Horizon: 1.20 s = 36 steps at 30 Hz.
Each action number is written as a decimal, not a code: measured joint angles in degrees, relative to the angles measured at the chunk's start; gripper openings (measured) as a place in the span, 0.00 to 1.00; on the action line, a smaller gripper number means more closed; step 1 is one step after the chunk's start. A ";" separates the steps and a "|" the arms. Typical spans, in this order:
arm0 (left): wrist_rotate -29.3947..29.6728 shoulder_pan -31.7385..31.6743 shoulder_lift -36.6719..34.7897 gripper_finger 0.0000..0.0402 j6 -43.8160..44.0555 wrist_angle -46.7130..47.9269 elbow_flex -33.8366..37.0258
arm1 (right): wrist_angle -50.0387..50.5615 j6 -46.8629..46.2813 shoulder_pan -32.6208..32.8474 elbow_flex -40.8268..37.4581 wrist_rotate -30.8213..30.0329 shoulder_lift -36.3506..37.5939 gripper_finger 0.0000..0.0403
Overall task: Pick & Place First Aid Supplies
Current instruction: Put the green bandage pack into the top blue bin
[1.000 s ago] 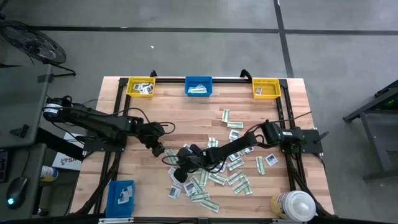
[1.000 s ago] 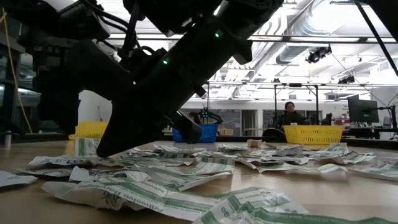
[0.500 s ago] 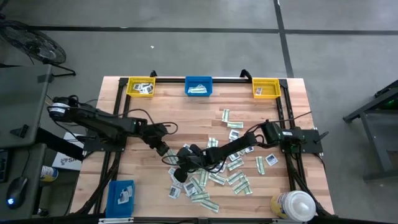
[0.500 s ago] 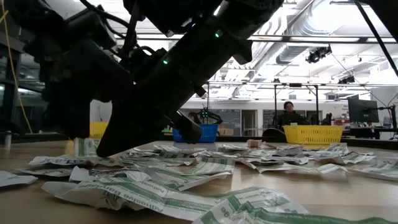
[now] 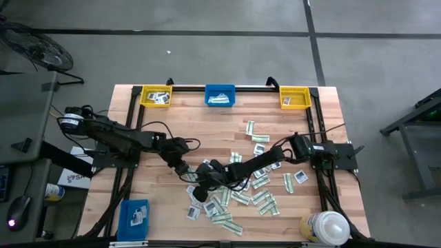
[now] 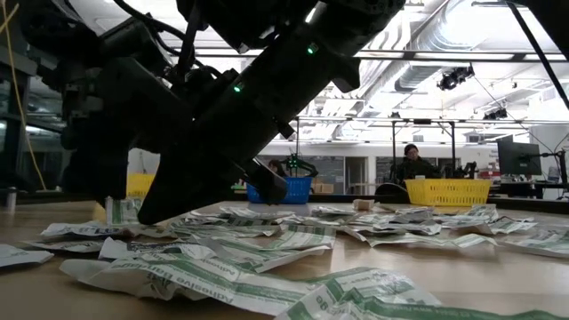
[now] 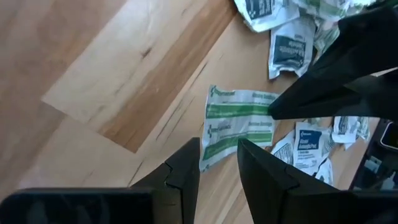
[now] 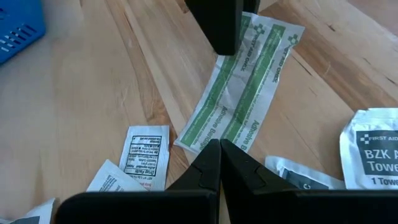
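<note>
A: How are the left gripper's [image 7: 217,163] jaws standing?

B: They are standing narrowly apart, gripping nothing, hanging over one end of a green-and-white strip packet [image 7: 239,122] that is tilted up off the table [image 7: 93,68].

A: And the right gripper [image 8: 220,151]?

B: Its jaws are pressed fully together, holding the other end of that same strip [image 8: 239,81]. The two grippers are facing each other across it, close together, so little room is showing between them.

A: What is lying just around them?

B: Beside the right jaws, small white square packets [image 8: 144,149] are lying apart from the strip, with a larger white towelette packet [image 8: 373,149] on the other side. Behind the right jaws, the main scatter of first aid supplies [image 5: 248,189] is spreading across the table.

A: Where is the open room?

B: Behind the left jaws, bare wood is running out to the table edge. Well beyond, two yellow bins [image 5: 156,96] and a blue bin [image 5: 220,96] are lining the far edge, another blue bin [image 5: 134,215] and a white-capped bottle [image 5: 324,226] are sitting at the near corners.
</note>
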<state>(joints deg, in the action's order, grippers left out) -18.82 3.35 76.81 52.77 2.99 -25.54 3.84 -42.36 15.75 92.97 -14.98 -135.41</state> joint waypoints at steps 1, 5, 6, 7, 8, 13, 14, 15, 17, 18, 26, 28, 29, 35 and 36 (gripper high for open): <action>-0.02 0.00 0.25 0.25 0.00 0.01 0.00 | -0.01 0.18 0.00 0.00 0.07 0.00 0.00; -0.21 0.00 0.73 0.11 0.02 -0.19 0.02 | -0.03 0.43 0.00 -0.02 0.31 0.00 0.00; -0.22 0.00 0.73 0.06 0.02 -0.02 0.02 | -0.03 0.43 0.00 -0.02 0.40 0.00 0.00; -0.16 0.00 0.73 0.03 0.13 -0.03 0.02 | -0.03 0.43 -0.02 -0.02 0.44 0.00 0.00; 0.00 0.00 0.73 0.02 0.32 -0.07 0.02 | -0.03 0.47 -0.01 -0.02 0.45 0.00 0.00; 0.10 0.02 0.73 0.01 0.46 -0.03 0.01 | -0.10 0.87 -0.02 -0.02 0.93 0.00 0.00; 0.04 0.02 0.73 0.01 0.46 -0.03 0.01 | -0.15 0.89 -0.02 -0.02 1.36 0.05 0.00; -0.10 0.02 0.73 0.00 0.46 -0.03 0.02 | -0.10 1.07 -0.06 -0.04 1.96 0.34 0.00; -0.20 0.02 0.73 0.00 0.48 -0.27 0.00 | 0.07 2.06 -0.09 -0.14 3.08 0.85 0.00; -0.38 0.02 0.73 0.00 0.48 -0.35 0.00 | 0.54 2.52 -0.09 -0.19 3.54 1.47 0.00; -0.10 0.00 0.73 0.00 1.09 -0.06 0.04 | 5.38 6.48 -0.90 -0.24 3.42 8.97 0.00; -0.10 0.00 0.73 0.00 1.26 -0.06 0.04 | 7.28 6.81 -1.32 -0.24 2.50 10.73 0.00; -0.10 0.00 0.73 0.00 1.50 -0.14 0.04 | 8.57 6.88 -1.48 -0.24 1.80 11.80 0.00; 0.22 0.00 0.12 0.00 3.03 -7.04 -0.21 | 16.79 9.78 -1.82 -0.17 -4.17 19.45 0.00; 0.89 0.00 -0.21 0.00 3.08 -7.69 -0.48 | 18.18 10.47 -1.94 -0.15 -5.42 20.65 0.00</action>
<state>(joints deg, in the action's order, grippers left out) -17.93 3.36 76.59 55.86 -4.70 -26.02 22.03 -31.89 13.81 92.82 -20.39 -114.77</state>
